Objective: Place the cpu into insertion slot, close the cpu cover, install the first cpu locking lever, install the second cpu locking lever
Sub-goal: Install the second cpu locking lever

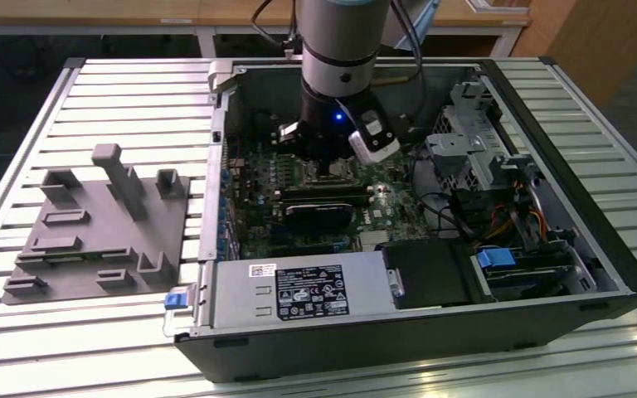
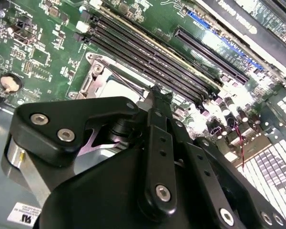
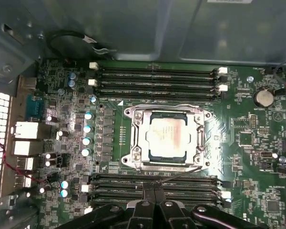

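Exterior view: an open computer case (image 1: 430, 332) lies on a slatted table (image 1: 97, 75), with a grey fixture block (image 1: 103, 228) on the slats toward the exterior view's left. The arm (image 1: 341, 50) reaches down into the case over the green motherboard (image 1: 385, 207), between a silver-grey power supply box (image 1: 296, 290) and the metal drive cage (image 1: 468, 149).

Rows of long black memory slots (image 3: 155, 78) run along one side of the socket and more memory slots (image 3: 155, 183) along the opposite side, next to the fingers.

The gripper (image 3: 154, 193) has its two fingertips (image 3: 148, 194) pressed together with no gap between them; they grip nothing. In the first wrist view the tips sit over the nearer memory slots, touching or just above a thin locking lever (image 3: 176, 174) that slants along the socket's edge; contact cannot be confirmed.

The cpu (image 3: 168, 137) lies flat in the insertion slot (image 3: 128, 138), its pale top showing through the cut-out of the cpu cover (image 3: 198, 138), which lies closed over it. The chip sits just beyond the fingertips, apart from them.
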Tool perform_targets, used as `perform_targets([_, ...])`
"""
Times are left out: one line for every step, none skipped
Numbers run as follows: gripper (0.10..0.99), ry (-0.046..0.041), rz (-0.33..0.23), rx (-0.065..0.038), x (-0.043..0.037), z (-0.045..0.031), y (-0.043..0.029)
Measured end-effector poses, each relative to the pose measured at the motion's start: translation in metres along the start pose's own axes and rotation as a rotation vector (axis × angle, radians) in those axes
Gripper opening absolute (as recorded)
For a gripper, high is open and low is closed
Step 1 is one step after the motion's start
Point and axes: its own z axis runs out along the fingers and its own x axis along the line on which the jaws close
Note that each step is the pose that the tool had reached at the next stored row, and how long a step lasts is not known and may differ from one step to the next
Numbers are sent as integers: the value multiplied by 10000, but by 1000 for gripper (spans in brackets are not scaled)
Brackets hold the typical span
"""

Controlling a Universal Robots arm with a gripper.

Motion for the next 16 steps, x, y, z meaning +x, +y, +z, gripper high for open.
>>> perform_targets([110,0,0,-2,3,13,-2])
perform_targets([110,0,-1,-15,11,58,-8])
perform_targets([110,0,1,-26,21,70,-9])
perform_targets([110,0,0,-42,37,80,-10])
perform_targets([110,0,0,-70,56,87,-12])
perform_targets([110,-1,0,-106,75,94,-12])
perform_targets([110,-2,0,-148,89,102,-12])
perform_targets([110,-4,3,-177,94,112,-13])
perform_targets([110,-7,14,-202,96,120,-15])
perform_targets([110,-9,31,-242,100,124,-17])
perform_targets([110,-12,48,-291,104,130,-19])
perform_targets([110,-16,61,-328,111,138,-23])
perform_targets([110,-17,70,-352,116,147,-27])
perform_targets([110,-19,74,-374,121,157,-32])
perform_targets([110,-20,77,-389,126,168,-36])
perform_targets([110,-20,78,-399,132,179,-42])
